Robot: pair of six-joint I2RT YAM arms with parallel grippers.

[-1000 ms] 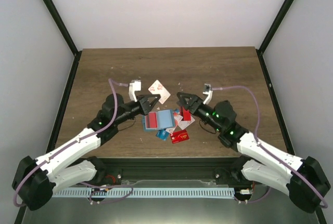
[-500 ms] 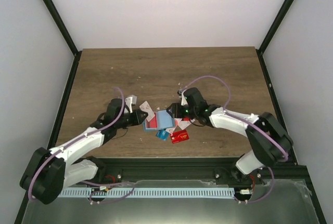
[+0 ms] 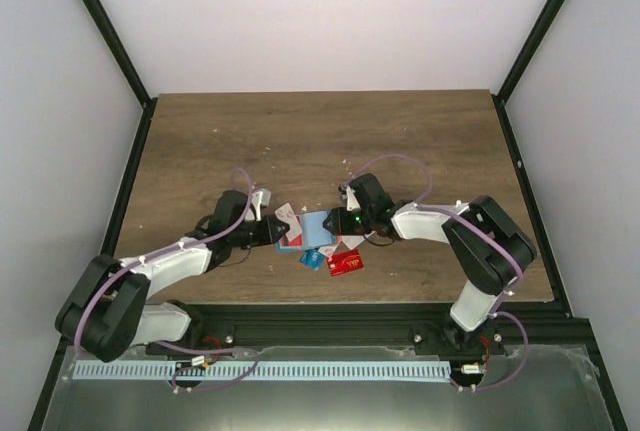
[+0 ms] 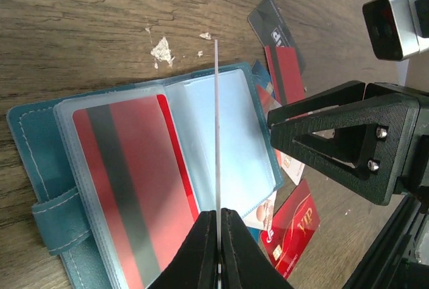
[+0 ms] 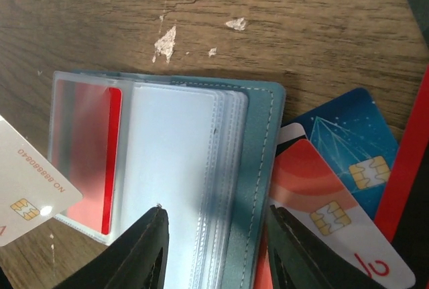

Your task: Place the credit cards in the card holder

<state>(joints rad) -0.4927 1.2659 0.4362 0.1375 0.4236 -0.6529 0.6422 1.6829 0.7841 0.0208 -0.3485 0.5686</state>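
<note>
L gripper [image 4: 216, 235] clenched on thin white plastic card [image 4: 216, 135], edge-on above open teal-blue stitched card holder [image 4: 27, 141]. R gripper [image 5: 218, 249] jaws apart, straddling holder's clear sleeves [image 5: 174, 168]. One red black-striped card [image 4: 127, 168] already sleeved. Several loose red, blue cards [image 5: 335, 161] just beside holder remain.

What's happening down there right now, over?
Left gripper shut on white card, edge-on above open card holder. Right gripper open over its clear sleeves. Loose cards piled beside it.
</note>
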